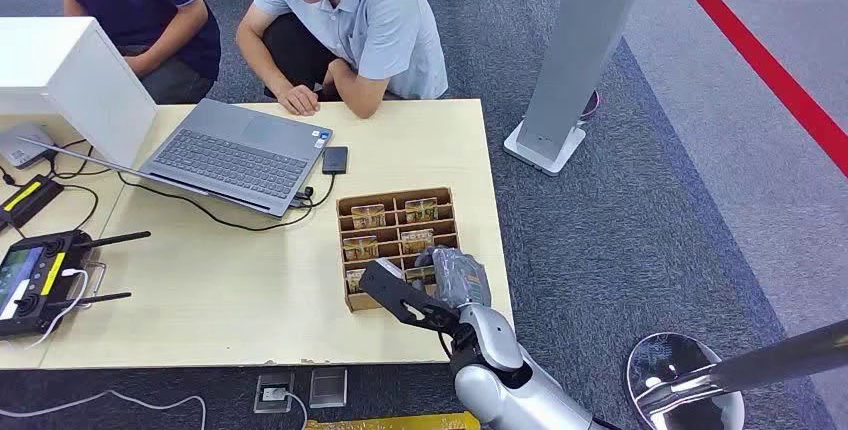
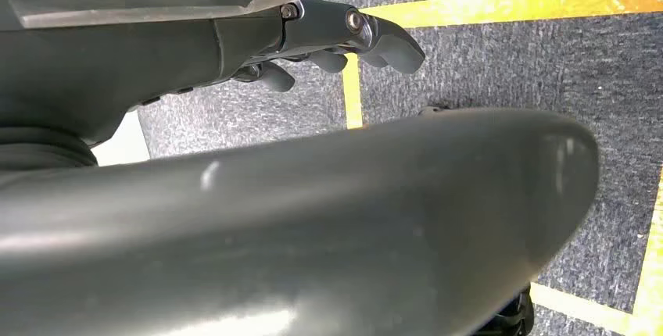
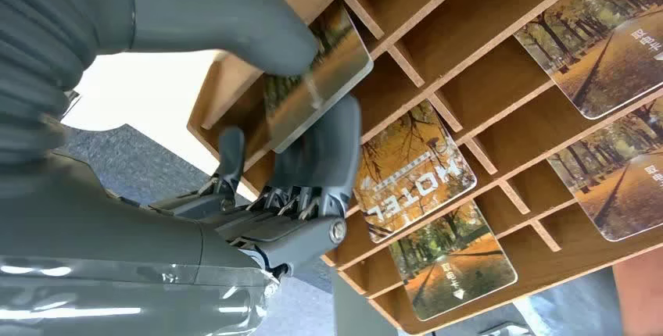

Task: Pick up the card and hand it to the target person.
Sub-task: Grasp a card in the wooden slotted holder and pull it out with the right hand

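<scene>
The right hand sat nearest, at about five o'clock on the table, reaching into the near right corner of the wooden card rack. In the right wrist view its thick thumb and dark fingers pinched a card printed with autumn trees, thumb on one face and fingers on the other. The card was tilted and stood part-way out of its slot at the rack's edge. Other cards of the same print leaned in the neighbouring compartments, one reading HOTEL.

The left hand hung beside the robot's body over grey carpet with yellow floor tape; its fingers were open and stretched out and held nothing.

On the table at nine o'clock lay a remote controller with two antennas. Past the rack, toward twelve o'clock, a small dark phone lay just beside an open grey laptop, with black cables trailing from it. A white box stood at ten o'clock.

Beyond the far edge two people crouched: one in a light blue shirt at twelve o'clock with a forearm resting on the table, one in a dark blue shirt at eleven. A grey stand rose at one o'clock.
</scene>
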